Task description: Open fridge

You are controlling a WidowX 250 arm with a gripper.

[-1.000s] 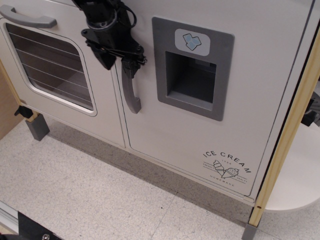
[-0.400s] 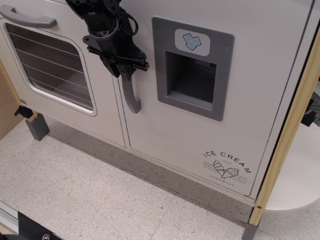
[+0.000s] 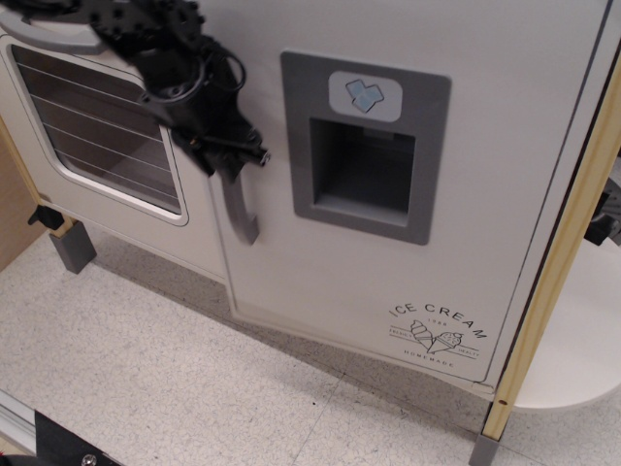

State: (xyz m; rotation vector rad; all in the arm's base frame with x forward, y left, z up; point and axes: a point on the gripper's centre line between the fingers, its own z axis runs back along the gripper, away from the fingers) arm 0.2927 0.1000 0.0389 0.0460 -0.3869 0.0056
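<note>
The fridge door (image 3: 330,282) is large and white, with a grey ice-dispenser recess (image 3: 361,165) and an "ICE CREAM" logo (image 3: 437,330) at its lower right. Its vertical grey handle (image 3: 238,209) runs down the left edge. My black gripper (image 3: 225,155) comes in from the upper left and is shut on the upper part of the handle. The door stands slightly ajar, its left edge swung out over the oven door's edge.
The windowed oven door (image 3: 97,126) with a horizontal grey handle (image 3: 49,39) is left of the fridge. A wooden post (image 3: 558,262) bounds the kitchen on the right. A white round surface (image 3: 582,340) lies beyond it. The floor (image 3: 146,369) is speckled tile.
My gripper has pulled the handle to the left and outward. The fridge door has swung open a little; its left edge, recess and logo have shifted left.
</note>
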